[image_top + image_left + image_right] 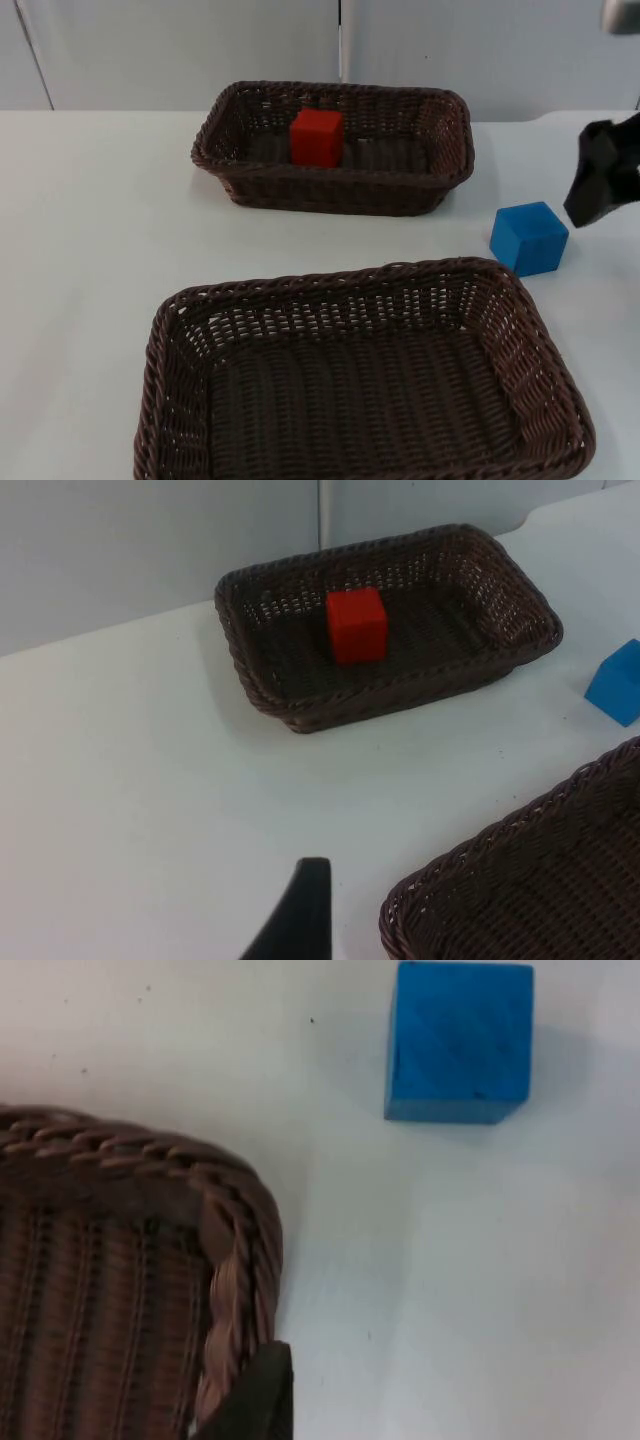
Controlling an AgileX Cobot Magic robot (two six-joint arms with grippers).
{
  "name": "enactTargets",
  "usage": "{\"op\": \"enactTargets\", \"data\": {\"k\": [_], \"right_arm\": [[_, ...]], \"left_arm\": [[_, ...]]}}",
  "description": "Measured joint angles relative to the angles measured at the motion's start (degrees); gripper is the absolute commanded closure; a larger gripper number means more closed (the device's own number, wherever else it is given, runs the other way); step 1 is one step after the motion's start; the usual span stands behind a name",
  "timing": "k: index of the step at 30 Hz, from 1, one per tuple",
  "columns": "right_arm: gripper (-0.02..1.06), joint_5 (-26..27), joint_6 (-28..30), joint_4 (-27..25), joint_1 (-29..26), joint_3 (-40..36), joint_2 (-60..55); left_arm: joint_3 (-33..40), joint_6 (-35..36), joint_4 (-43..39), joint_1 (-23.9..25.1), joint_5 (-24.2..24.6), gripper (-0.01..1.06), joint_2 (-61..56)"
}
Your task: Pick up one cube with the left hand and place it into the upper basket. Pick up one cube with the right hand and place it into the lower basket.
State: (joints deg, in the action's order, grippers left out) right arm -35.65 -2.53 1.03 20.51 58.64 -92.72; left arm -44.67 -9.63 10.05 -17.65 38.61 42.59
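Note:
The red cube [316, 137] [356, 625] rests inside the upper wicker basket [232, 170] [262, 692] at the back of the table. On the bare table lies the blue cube [529, 238] [617, 683] [460, 1042], just right of the far right corner of the lower basket [175, 330] [440, 890], which holds nothing. My right gripper [600, 180] hangs above the table at the right edge, up and to the right of the blue cube and apart from it. My left gripper [300, 915] waits over the white table to the left of the lower basket.
A woven basket corner [235, 1250] lies close to the right gripper, with the blue cube beyond it on open table. White table spreads to the left of both baskets. The grey partition wall [150, 50] closes the back.

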Motion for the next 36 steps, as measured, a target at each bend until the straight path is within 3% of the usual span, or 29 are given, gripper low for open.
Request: {"op": "enactTargets", "data": {"k": [13,36], "right_arm": [[-0.01,20.07,-0.11,1.48,0.00,0.09,-12.91],[-0.01,37.32,-0.21,2.45,-0.75,0.09,-24.00]], "left_arm": [[0.00,0.00,0.00,0.00,0.00,0.16,0.00],[0.00,0.00,0.00,0.00,0.00,0.16,0.00]]}}
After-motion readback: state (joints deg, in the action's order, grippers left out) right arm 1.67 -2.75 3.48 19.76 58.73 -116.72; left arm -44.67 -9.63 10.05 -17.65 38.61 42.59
